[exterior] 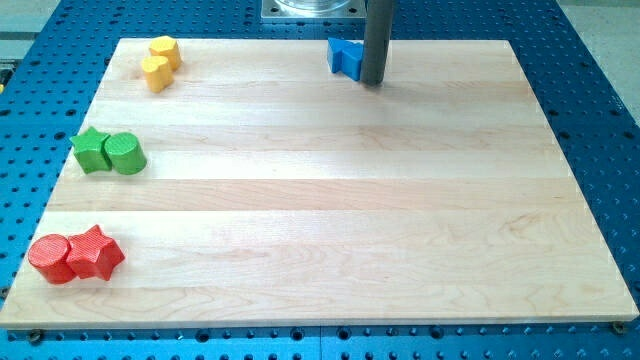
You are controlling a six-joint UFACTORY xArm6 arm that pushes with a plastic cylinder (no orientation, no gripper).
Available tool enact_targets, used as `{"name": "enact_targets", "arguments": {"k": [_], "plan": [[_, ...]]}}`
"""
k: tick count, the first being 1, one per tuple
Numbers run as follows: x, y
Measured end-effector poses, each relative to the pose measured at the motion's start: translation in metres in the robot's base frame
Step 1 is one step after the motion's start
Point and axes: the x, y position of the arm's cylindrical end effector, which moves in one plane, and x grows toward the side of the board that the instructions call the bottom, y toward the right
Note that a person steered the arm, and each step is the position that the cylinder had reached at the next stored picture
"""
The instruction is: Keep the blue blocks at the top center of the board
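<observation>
A blue block [345, 57] sits at the top centre of the wooden board [330, 200], close to its top edge. Its exact shape is hard to make out, and the rod hides its right side, so I cannot tell whether a second blue block lies there. My tip [372, 83] rests on the board, touching or nearly touching the right side of the blue block.
Two yellow blocks [160, 62] sit together at the top left. A green star [92, 150] and a green cylinder [126, 153] touch at the left edge. A red cylinder [50, 259] and a red star [94, 253] touch at the bottom left.
</observation>
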Motion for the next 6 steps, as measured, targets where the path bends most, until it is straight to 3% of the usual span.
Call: {"name": "enact_targets", "arguments": {"k": [2, 3, 4, 6], "plan": [[-0.051, 0.011], [-0.071, -0.034], [-0.071, -0.079], [-0.057, -0.045]]}}
